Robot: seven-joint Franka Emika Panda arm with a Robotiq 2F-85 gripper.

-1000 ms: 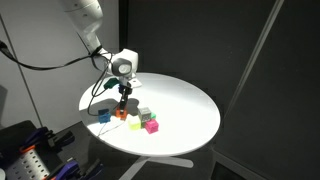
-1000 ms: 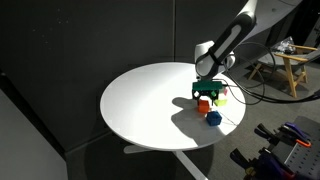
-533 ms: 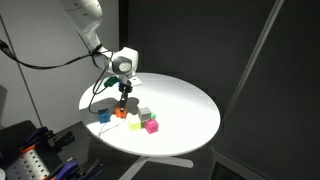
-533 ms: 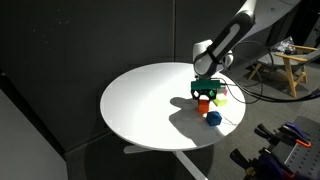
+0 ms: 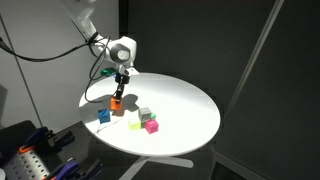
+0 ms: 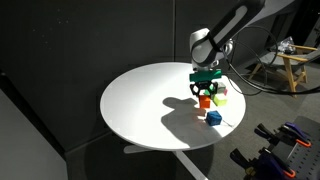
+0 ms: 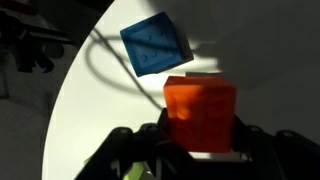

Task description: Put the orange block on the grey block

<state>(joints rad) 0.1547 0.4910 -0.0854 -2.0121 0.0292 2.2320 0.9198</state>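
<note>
Over the table's (image 5: pixel 190 105) left side, the arm points straight down, gripper (image 5: pixel 117 99) clamped on the orange block (image 5: pixel 116 104); the grey block (image 5: pixel 145 114) sits right.

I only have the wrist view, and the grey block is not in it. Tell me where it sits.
Observer: In an exterior view the grey block stands on the table, apart from the orange block held in the pincer.
Operator: Name its neighbours.
Observer: The pink block and yellow-green block sit close beside it, on the side nearer the table's edge.
Operator: Report whether its top is free.
Observer: Nothing rests on it.
</note>
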